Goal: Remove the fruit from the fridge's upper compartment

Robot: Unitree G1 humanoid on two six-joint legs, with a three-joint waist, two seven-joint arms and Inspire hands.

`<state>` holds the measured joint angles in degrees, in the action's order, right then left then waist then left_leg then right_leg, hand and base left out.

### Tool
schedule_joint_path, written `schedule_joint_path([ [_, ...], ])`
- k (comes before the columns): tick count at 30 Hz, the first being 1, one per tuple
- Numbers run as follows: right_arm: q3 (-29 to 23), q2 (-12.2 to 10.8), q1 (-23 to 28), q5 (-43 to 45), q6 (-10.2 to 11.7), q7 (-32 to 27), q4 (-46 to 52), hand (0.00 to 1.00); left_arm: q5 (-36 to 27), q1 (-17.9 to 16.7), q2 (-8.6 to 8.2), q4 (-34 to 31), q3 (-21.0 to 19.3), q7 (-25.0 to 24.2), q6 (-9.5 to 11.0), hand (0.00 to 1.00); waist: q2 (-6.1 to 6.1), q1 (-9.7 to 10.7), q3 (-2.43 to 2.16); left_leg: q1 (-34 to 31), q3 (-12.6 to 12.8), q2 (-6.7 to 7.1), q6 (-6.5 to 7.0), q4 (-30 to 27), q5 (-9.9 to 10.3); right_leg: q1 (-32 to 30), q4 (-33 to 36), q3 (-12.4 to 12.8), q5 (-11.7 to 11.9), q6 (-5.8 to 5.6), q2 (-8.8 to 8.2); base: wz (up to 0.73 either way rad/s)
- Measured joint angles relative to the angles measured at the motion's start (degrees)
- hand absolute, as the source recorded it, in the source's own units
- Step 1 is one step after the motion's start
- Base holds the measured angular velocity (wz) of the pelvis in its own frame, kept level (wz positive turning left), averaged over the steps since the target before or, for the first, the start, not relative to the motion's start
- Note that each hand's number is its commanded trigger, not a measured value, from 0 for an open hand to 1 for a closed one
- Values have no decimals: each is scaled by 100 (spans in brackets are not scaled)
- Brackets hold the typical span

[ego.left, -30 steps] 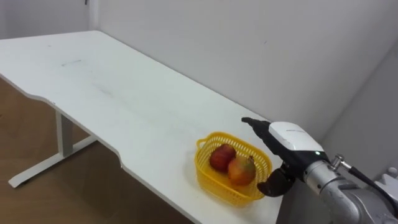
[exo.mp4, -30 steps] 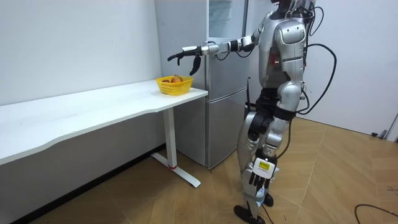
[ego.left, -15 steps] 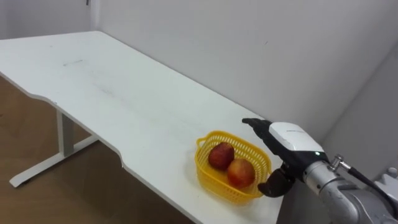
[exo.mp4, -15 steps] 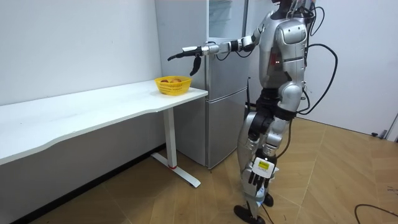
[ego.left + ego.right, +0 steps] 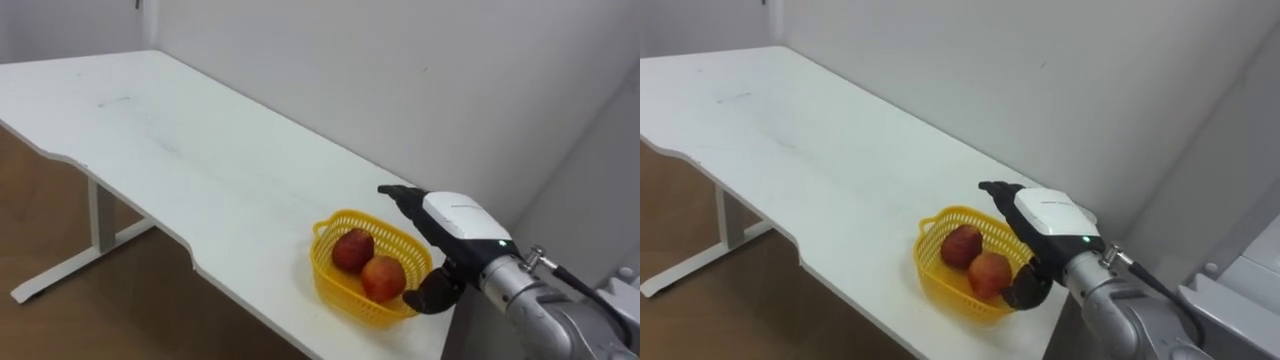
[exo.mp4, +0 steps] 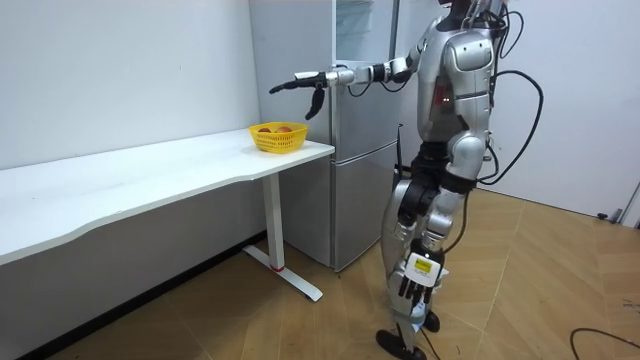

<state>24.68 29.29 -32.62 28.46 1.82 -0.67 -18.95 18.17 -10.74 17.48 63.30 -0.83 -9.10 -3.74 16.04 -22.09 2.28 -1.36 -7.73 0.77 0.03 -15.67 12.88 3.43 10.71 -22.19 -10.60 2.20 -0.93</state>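
Observation:
A yellow basket [image 5: 323, 272] stands near the right end of the white table [image 5: 180, 150], close to its front edge. In it lie two red fruits side by side, one [image 5: 352, 250] further from me and one [image 5: 382, 278] nearer. My right hand [image 5: 455, 225] hovers open just over the basket's right rim, fingers stretched toward the wall and thumb hanging down, holding nothing. In the room view I stand beside the silver fridge [image 6: 355, 150] with the right hand [image 6: 300, 82] reaching above the basket [image 6: 278, 136]. My left hand [image 6: 412, 285] hangs by my leg.
The table [image 6: 150, 165] runs along the white wall, its long left part bare. The fridge stands right against the table's end, and its upper compartment [image 6: 360, 30] looks open. Wooden floor lies in front of the table.
My right hand's fingers have straightened and it has risen a little above the basket. The nearer fruit has settled lower in the basket.

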Motion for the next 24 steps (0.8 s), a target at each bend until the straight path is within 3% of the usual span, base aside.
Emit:
schedule_joint_path([
  [3,-147,-139,2,-305,9,-2,41,0,-1,-34,-73,-35,1,28,-1,0,-110,128,-4,9,49,-8,11,-5,14,22,0,26,1,1,-2,-6],
  [4,-221,-235,7,-479,11,-2,153,0,-1,-25,-147,-29,3,69,-3,0,-233,164,-6,39,114,-16,24,-3,41,42,5,88,1,1,-3,-31],
  [7,-253,-268,21,-801,26,-2,566,0,-8,-134,-288,-46,5,120,-5,0,-574,278,-83,143,263,-19,41,33,53,40,18,270,22,-10,2,-29],
  [8,-291,-317,26,-817,29,-2,677,0,-8,-140,-294,-52,5,120,-4,0,-610,317,-105,167,282,-19,43,46,52,42,21,300,24,-12,3,-22],
  [10,-478,-553,204,-1153,103,-11,1172,0,-43,-193,-294,-62,2,159,-4,0,-807,513,-154,309,389,-36,57,125,40,88,14,380,28,-17,7,-22],
  [11,-519,-584,315,-1243,141,-12,1298,0,-49,-212,-292,-86,1,177,-4,0,-871,533,-157,345,424,-41,58,155,38,96,8,428,29,-18,9,-27],
  [13,-695,-755,806,-1424,189,9,1794,0,-39,-282,-336,-198,-15,278,6,0,-965,612,-201,530,593,-78,59,257,38,165,6,579,29,-19,11,-37],
  [16,-902,-1059,1324,-1711,339,-12,2247,0,-42,-280,-476,-130,-13,409,58,0,-1124,884,-156,670,752,-108,59,346,38,238,0,749,29,-20,31,-28],
  [20,-1081,-1360,2005,-1865,692,-40,2875,0,-46,-262,-626,-105,-10,461,256,0,-1309,1150,-208,808,980,-141,64,476,45,222,5,976,38,-21,108,-30],
  [24,-1303,-1436,2446,-2198,708,-38,3197,0,-52,-261,-690,10,-8,526,291,0,-1474,1425,-211,875,1097,-150,76,507,52,221,18,1118,47,-30,123,-18],
])
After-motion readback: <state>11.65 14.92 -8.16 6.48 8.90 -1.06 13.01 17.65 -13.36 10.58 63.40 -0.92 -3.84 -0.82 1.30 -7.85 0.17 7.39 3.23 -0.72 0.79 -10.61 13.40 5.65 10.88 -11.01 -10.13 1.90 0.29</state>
